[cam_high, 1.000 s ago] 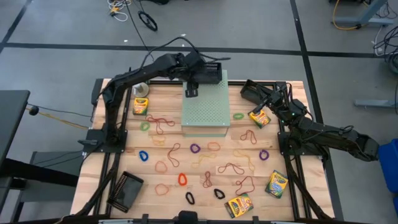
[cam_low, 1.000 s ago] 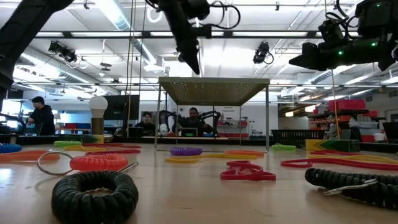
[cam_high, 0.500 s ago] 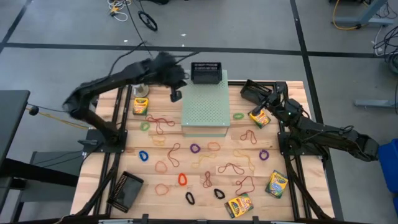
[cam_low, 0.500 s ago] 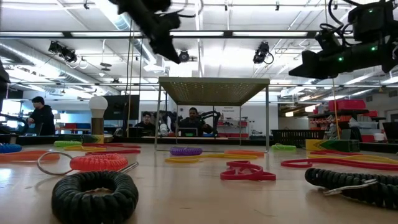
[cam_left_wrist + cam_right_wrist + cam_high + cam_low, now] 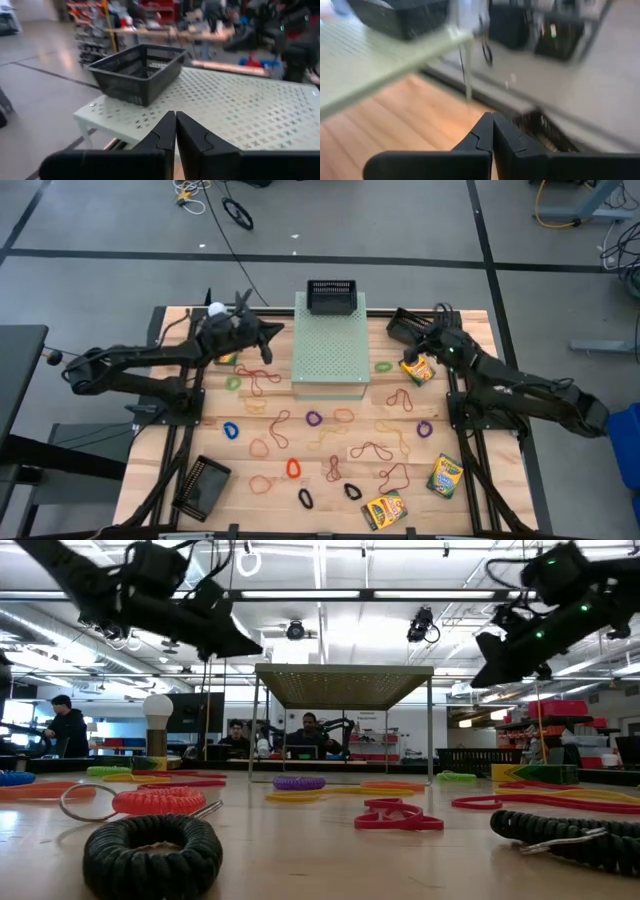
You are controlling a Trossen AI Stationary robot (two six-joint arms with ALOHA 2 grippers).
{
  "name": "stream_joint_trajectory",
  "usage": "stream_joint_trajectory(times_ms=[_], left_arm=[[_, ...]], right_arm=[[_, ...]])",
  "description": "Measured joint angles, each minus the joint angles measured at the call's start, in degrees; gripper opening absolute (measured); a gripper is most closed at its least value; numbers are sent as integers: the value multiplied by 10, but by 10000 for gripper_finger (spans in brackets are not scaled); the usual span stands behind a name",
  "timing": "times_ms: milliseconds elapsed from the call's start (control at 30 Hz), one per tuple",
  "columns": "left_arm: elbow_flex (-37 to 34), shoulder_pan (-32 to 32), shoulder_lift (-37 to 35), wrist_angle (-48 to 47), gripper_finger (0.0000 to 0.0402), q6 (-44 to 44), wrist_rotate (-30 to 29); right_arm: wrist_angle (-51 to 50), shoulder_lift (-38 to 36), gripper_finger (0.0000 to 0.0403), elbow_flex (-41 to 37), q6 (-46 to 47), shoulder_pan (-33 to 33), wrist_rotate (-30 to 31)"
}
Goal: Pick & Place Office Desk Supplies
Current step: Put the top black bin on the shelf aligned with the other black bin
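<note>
Left end effector point(image 5: 175, 131) clenched, empty, raised over wooden worktop point(image 5: 470, 510) left of pale-green perforated box point(image 5: 329, 352). Small black mesh tray point(image 5: 331, 296) resting on box's far edge. Right end effector point(image 5: 492, 131) clenched, empty, near yellow-and-green crayon box point(image 5: 417, 369). Rubber-band loops point(image 5: 313, 419) scattered across worktop.

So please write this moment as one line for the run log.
left gripper: shut, empty, beside pale-green box | right gripper: shut, empty | black mesh tray: on box's far end
</note>
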Motion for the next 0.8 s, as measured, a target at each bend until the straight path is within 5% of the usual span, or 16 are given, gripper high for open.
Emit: stream_joint_trajectory(times_ms=[333, 467, 800], left_arm=[[-64, 0, 5, 68, 21, -36, -41], [-65, 0, 5, 60, 21, -40, -39], [-65, -1, 5, 44, 21, -42, -28]], right_arm=[[-171, 227, 42, 151, 6, -94, -54], [-204, 309, 74, 204, -28, -132, -131], [-244, 394, 136, 251, -74, -130, -173]])
